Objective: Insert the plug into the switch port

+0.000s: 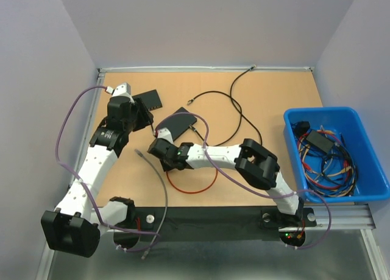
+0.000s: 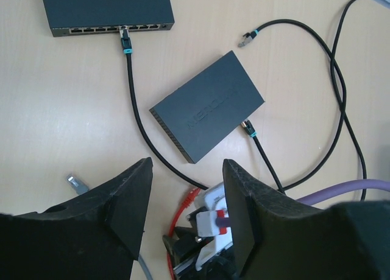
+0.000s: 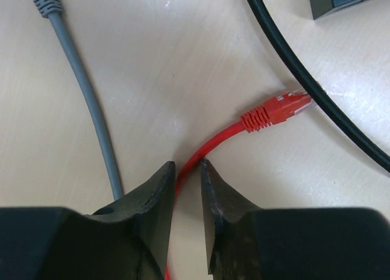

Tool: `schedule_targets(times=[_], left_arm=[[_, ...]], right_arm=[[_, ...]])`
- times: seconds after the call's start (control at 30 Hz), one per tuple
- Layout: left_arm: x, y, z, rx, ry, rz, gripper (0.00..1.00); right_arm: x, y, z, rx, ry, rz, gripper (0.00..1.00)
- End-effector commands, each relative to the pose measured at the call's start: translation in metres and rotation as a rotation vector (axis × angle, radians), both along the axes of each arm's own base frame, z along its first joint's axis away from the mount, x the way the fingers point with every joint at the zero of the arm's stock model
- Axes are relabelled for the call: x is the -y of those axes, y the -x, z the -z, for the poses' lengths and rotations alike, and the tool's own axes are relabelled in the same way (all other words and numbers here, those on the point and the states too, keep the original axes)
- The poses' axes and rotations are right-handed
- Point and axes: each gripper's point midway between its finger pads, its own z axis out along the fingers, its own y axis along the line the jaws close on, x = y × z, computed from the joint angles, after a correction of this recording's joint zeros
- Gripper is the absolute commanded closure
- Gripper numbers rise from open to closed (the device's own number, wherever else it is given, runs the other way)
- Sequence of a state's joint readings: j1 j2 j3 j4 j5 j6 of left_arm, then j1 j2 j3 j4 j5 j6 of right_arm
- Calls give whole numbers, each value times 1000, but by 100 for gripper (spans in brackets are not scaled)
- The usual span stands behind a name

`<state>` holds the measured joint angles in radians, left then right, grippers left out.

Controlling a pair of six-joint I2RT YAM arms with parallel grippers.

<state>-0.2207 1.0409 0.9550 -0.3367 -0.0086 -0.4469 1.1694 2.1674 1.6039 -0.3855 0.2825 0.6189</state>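
Note:
The red cable (image 3: 210,145) lies on the table, its red plug (image 3: 277,109) free and pointing right. My right gripper (image 3: 187,167) is closing on the cable a short way behind the plug; it also shows in the top view (image 1: 157,147). My left gripper (image 2: 187,165) is open and empty, hovering above the right gripper and the red plug (image 2: 190,198). The larger switch (image 2: 106,9) has its port row (image 2: 91,30) facing me, with a black cable (image 2: 126,42) plugged in. A smaller switch (image 2: 207,106) lies nearer.
A grey cable (image 3: 85,109) runs left of the right jaws, its plug (image 2: 76,182) loose. A black cable (image 3: 311,85) crosses beside the red plug. A loose black plug (image 2: 247,39) lies further off. A blue bin (image 1: 323,111) of cables stands at the right.

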Motion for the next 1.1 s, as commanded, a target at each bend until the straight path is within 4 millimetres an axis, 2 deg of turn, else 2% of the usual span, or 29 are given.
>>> schedule_targets(times=[0.0, 0.07, 0.23, 0.37, 0.47, 0.6, 0.63, 0.73, 0.83, 0.87, 0.97, 1.0, 1.07], left_arm=[[-1, 0, -10, 52, 0, 8, 39], [-1, 1, -8, 49, -5, 12, 39], [-2, 4, -2, 38, -17, 14, 39], [-2, 3, 4, 31, -15, 13, 39], [-2, 3, 6, 23, -16, 14, 39], [-2, 5, 4, 24, -13, 13, 39], [2, 7, 4, 23, 1, 36, 39], [4, 10, 7, 17, 15, 38, 39], [7, 15, 11, 6, 34, 49, 39], [10, 17, 11, 6, 45, 64, 39], [24, 26, 18, -5, 93, 136, 40], [26, 28, 20, -6, 105, 146, 40], [32, 37, 26, -14, 134, 170, 40]], right_arm=[[20, 22, 39, -34, 182, 0, 72], [20, 27, 47, -49, 199, -5, 75], [29, 35, 63, -84, 245, 1, 91], [38, 46, 75, -126, 283, -16, 99], [41, 53, 65, -118, 274, -23, 99], [50, 65, 37, -86, 246, -29, 100], [47, 69, 21, -68, 216, -38, 100], [44, 81, -12, -50, 138, -68, 100], [50, 89, -26, -49, 101, -71, 100], [50, 91, -39, -46, 70, -72, 100], [60, 98, -44, -46, 53, -72, 100], [61, 97, -55, -34, 24, -67, 100], [71, 98, -57, -22, 10, -53, 100]])
